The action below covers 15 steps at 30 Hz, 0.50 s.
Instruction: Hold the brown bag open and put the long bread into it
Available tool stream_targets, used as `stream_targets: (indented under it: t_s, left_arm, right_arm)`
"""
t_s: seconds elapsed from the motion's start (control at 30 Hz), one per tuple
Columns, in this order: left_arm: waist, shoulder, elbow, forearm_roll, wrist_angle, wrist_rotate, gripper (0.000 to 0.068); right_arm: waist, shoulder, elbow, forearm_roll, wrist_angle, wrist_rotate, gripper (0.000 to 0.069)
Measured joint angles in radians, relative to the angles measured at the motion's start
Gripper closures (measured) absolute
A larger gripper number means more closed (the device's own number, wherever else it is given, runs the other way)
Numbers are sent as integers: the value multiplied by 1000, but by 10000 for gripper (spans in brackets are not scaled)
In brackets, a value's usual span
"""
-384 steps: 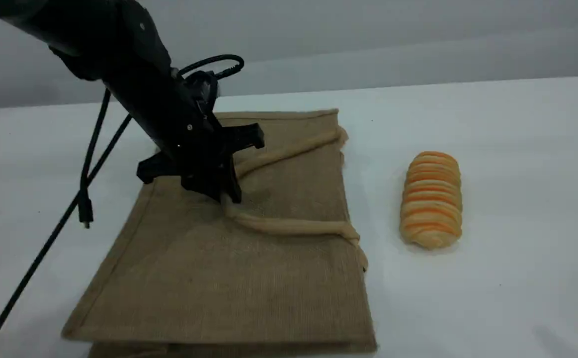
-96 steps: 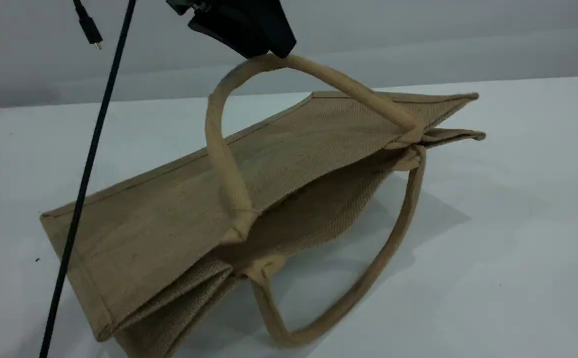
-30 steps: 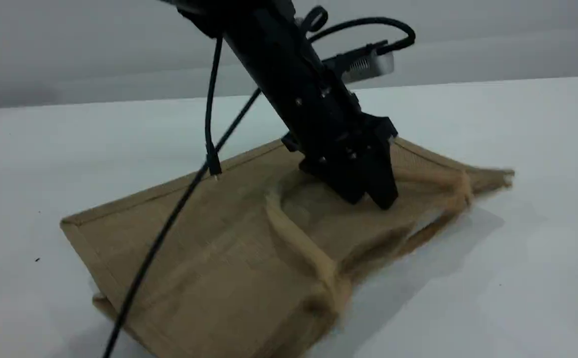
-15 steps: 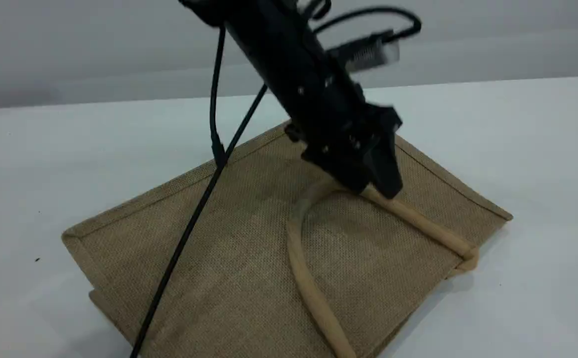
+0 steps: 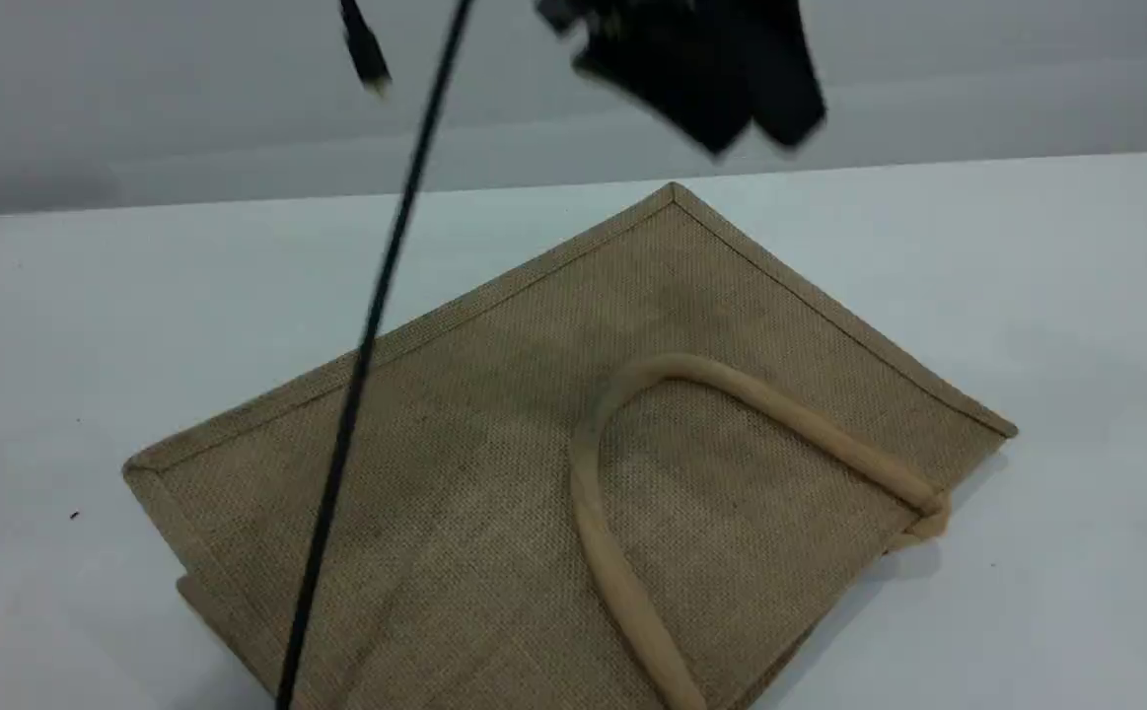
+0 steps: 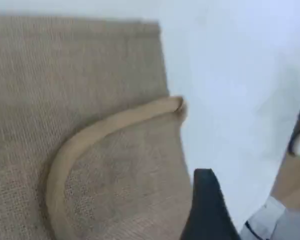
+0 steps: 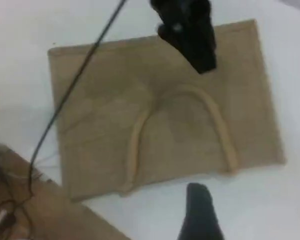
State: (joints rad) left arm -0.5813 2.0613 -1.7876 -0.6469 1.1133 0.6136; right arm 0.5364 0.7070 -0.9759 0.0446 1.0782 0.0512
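The brown bag (image 5: pixel 494 473) lies flat on the white table, mouth toward the lower right. One tan loop handle (image 5: pixel 581 493) rests on top of it. My left gripper (image 5: pixel 755 133) hangs blurred well above the bag's far corner, open, with nothing between its fingers. In the left wrist view its dark fingertip (image 6: pixel 206 200) is over the bag's mouth edge, near the handle (image 6: pixel 115 122). The right wrist view looks down on the bag (image 7: pixel 105 85) and the left gripper (image 7: pixel 202 60), with one right fingertip (image 7: pixel 200 210) above bare table, holding nothing. The long bread is out of view.
A black cable (image 5: pixel 366 325) hangs from the left arm across the bag's left half, with a loose plug (image 5: pixel 366 54) dangling beside it. A brown wooden surface with wires (image 7: pixel 20 205) shows at the lower left of the right wrist view.
The left gripper has let the handle go and risen up and away from the bag. The bag still lies flat with the handle resting on it.
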Motion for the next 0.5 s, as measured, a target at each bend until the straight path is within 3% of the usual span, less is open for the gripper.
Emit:
stream_targets:
  t_s: [0.1, 0.23, 0.5]
  left_arm:
    - [-4, -71, 0, 21, 46, -24, 259]
    - [-40, -170, -1, 113, 95, -82, 259]
    - [-214, -342, -1, 354, 115, -250, 259]
  right_arm:
    - [0, -48, 0, -4, 87, 2, 265]
    - [0, -144, 0, -4, 148, 26, 265]
    - [0, -374, 18, -45, 144, 25, 265]
